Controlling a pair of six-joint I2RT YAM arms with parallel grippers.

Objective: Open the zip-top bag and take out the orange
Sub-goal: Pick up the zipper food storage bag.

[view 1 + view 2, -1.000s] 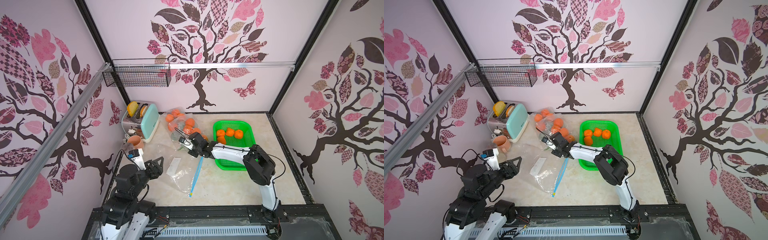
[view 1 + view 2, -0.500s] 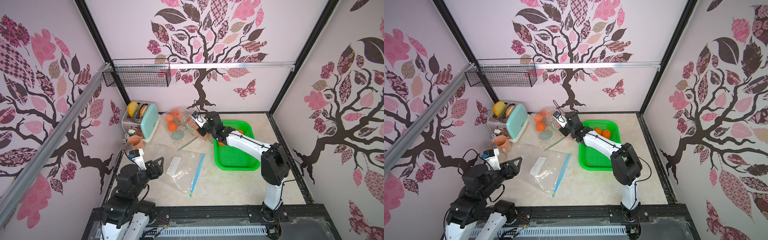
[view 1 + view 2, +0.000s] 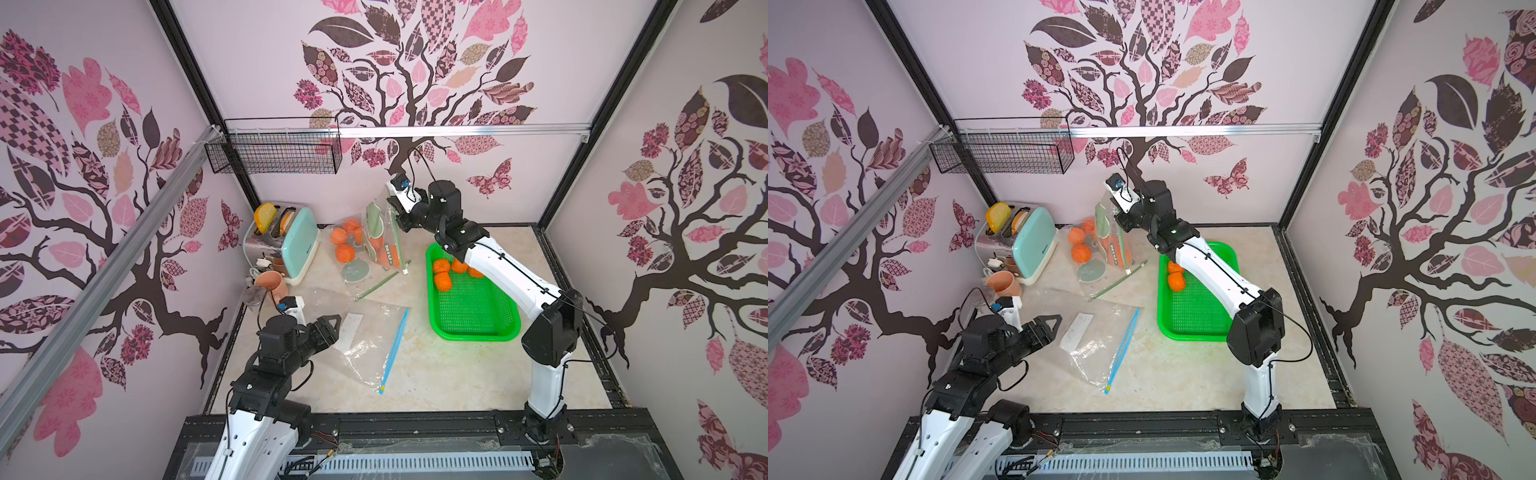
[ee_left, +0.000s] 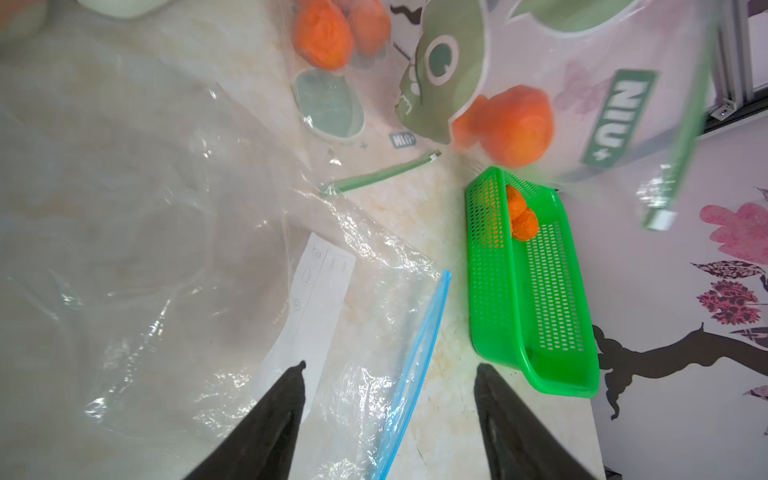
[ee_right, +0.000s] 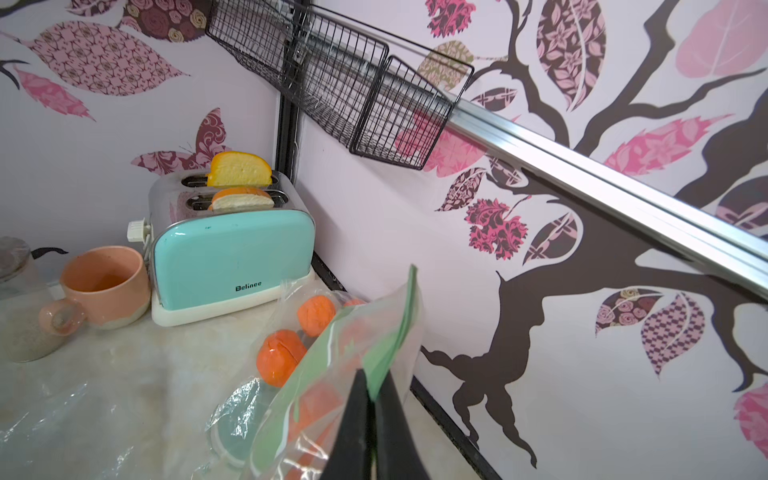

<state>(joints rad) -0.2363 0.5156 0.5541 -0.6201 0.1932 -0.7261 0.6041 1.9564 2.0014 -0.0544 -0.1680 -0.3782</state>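
step: we hold bag (image 3: pixel 386 249) up beside basket (image 3: pixel 473 332), right hand (image 5: pixel 374 376) pinching zip | left hand (image 4: pixel 388 368) wide, empty | next: we grip other side, pull open

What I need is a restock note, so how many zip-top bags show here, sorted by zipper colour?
Green zipper: 2, the lifted bag pinched in the right claw and the printed bag lying near the toaster.
Blue zipper: 1, the clear bag lying flat.
Total: 3
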